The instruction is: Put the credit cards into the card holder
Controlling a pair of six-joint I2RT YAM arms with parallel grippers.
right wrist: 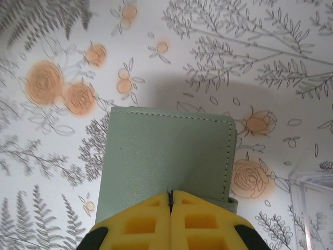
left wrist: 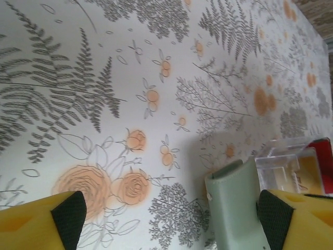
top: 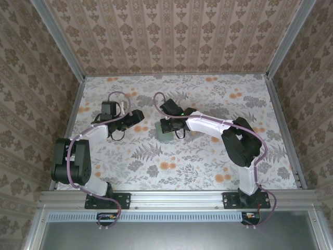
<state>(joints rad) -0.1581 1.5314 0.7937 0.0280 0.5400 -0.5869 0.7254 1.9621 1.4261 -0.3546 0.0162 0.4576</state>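
Inspecting from the right wrist, I find my right pincer (right wrist: pixel 170 200) closed, its yellow fingertips pressed together over the near edge of the flat, soft, sage grey-green card holder (right wrist: pixel 166 151), with the floral-patterned desk (right wrist: pixel 218 47) beneath it; whether it grips the card holder I cannot tell. My left pincer (left wrist: pixel 171 216) stands wide, the card holder beyond its fingers, close to the right-hand one. Just beyond, a clear plastic tray (left wrist: pixel 283 164) holds the thin red and orange-yellow credit cards (left wrist: pixel 328 166).
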